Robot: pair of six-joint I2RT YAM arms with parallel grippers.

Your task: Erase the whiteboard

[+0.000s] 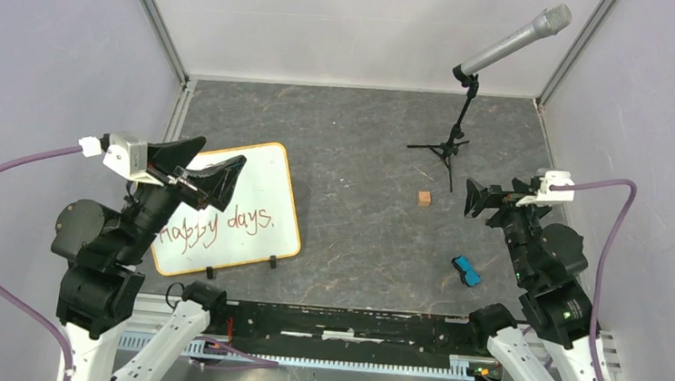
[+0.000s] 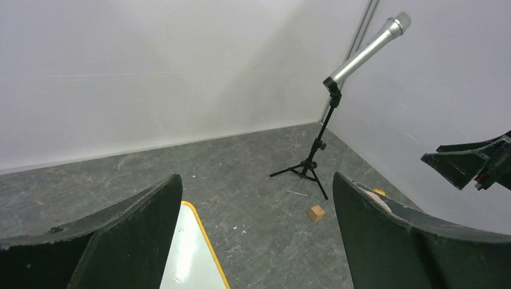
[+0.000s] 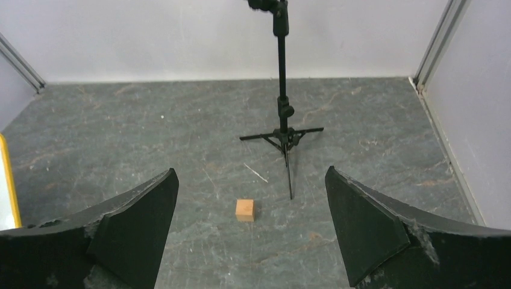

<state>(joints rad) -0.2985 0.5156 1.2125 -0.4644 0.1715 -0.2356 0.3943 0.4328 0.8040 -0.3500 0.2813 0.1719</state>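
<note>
The whiteboard point(image 1: 261, 194) lies flat on the left of the floor. It has an orange-tan frame, black clips on its near edge, and red-brown writing "Happy days." My left gripper point(image 1: 222, 150) is open and empty, raised above the board's upper left part. In the left wrist view the board's corner point(image 2: 188, 253) shows between the open fingers point(image 2: 132, 235). My right gripper point(image 1: 497, 192) is open and empty at the right, far from the board. In the right wrist view only the board's edge point(image 3: 5, 186) shows at the far left.
A small blue object point(image 1: 467, 270) lies on the floor near the right arm. A small wooden cube point(image 1: 424, 197) sits mid-floor and also shows in the right wrist view point(image 3: 244, 209). A microphone on a black tripod point(image 1: 451, 149) stands behind it. Walls enclose three sides.
</note>
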